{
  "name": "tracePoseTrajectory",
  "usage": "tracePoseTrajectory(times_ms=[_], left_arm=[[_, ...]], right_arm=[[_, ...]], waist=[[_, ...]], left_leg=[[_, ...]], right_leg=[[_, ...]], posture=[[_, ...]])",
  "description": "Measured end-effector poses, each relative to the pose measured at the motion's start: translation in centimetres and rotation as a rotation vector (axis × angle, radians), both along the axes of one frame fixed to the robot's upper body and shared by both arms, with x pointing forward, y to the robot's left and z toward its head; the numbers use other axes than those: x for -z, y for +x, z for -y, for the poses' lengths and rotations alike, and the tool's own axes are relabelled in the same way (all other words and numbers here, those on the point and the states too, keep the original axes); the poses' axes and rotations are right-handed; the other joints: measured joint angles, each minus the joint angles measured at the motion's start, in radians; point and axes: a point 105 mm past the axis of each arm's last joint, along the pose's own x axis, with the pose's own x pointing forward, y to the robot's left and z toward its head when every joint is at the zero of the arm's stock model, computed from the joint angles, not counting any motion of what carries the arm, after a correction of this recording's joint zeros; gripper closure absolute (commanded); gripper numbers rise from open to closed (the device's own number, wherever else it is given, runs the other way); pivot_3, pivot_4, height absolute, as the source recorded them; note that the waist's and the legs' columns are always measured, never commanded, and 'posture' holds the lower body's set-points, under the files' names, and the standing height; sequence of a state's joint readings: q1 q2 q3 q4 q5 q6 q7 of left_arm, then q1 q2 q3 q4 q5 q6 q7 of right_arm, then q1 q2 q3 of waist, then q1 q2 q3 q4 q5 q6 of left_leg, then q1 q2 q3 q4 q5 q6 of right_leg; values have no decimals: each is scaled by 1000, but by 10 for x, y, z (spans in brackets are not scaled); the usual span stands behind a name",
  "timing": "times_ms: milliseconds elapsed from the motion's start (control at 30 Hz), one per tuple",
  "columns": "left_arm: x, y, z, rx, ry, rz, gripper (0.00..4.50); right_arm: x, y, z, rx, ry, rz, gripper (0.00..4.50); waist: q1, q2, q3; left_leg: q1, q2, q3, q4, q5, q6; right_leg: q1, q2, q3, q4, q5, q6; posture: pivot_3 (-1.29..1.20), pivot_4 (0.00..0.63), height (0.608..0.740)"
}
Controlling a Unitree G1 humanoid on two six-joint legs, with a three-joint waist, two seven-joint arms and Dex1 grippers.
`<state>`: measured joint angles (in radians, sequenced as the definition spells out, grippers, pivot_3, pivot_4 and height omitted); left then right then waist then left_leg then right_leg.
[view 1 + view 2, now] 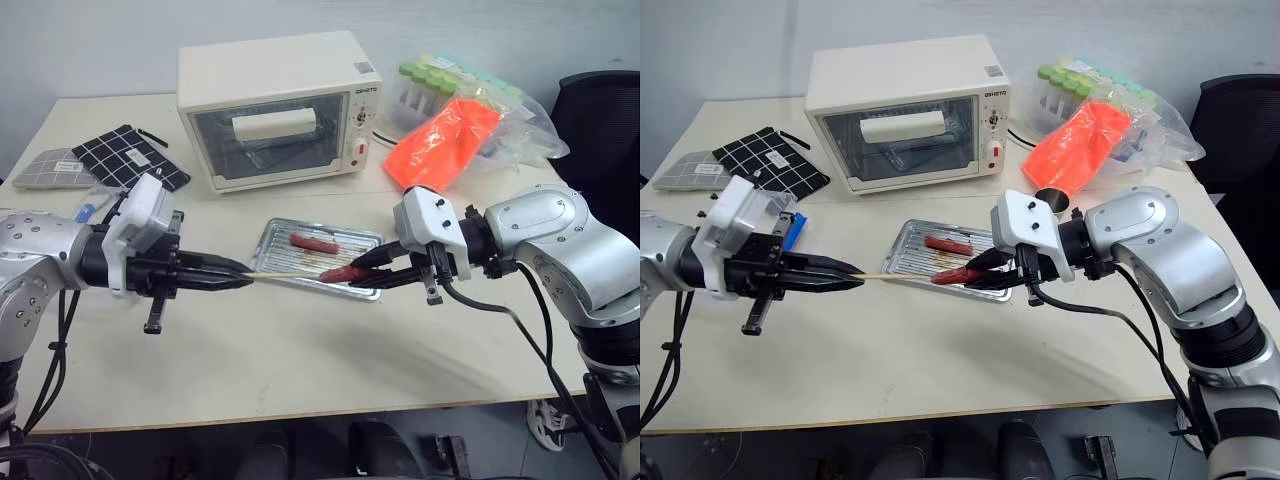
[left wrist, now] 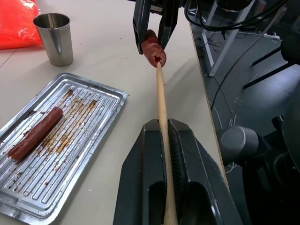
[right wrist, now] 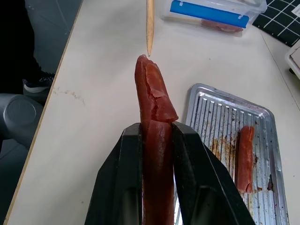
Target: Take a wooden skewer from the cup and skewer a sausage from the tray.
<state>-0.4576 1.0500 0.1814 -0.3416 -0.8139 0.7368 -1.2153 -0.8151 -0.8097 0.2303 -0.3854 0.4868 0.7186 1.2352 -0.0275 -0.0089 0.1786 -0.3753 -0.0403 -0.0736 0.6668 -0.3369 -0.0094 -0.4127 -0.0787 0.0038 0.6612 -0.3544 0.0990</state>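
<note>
My left gripper (image 1: 245, 279) is shut on the wooden skewer (image 1: 285, 276), which points level toward my right gripper (image 1: 358, 270). That gripper is shut on a reddish-brown sausage (image 3: 152, 101), held well above the table, on the near side of the tray (image 1: 270, 235). The skewer's tip (image 2: 157, 65) meets the sausage's cracked end (image 2: 152, 49). A second sausage (image 1: 313, 243) lies on the greasy metal tray. The steel cup (image 2: 54, 37) stands on the table beyond the tray, by the orange bag.
A cream toaster oven (image 1: 275, 110) stands behind the tray. An orange bag (image 1: 440, 145) and green-capped tubes (image 1: 430, 80) are at the back right. A checked cloth (image 1: 125, 155) and a clear box with blue clips (image 3: 213, 11) lie at the left. A black chair (image 1: 600, 110) is at the far right.
</note>
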Motion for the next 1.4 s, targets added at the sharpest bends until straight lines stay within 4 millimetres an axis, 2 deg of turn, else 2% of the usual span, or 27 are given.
tracePoseTrajectory(times_ms=[367,967,1400], left_arm=[[-1,2,10,38,-2,8,4500],[8,13,17,38,2,13,4500],[14,16,32,72,-20,11,4500]], right_arm=[[0,0,-1,4,5,-10,3605],[-1,-3,-3,-3,9,-13,3605],[-1,-4,-4,-4,13,-9,3605]], waist=[[-1,0,0],[0,0,0],[0,0,0]], left_leg=[[0,0,0,0,0,0],[0,0,0,1,0,0],[0,0,0,1,0,0]], right_leg=[[0,0,0,1,0,0],[0,0,0,1,0,0],[0,0,0,1,0,0]], posture=[[0,150,740],[0,150,740],[0,150,740]])
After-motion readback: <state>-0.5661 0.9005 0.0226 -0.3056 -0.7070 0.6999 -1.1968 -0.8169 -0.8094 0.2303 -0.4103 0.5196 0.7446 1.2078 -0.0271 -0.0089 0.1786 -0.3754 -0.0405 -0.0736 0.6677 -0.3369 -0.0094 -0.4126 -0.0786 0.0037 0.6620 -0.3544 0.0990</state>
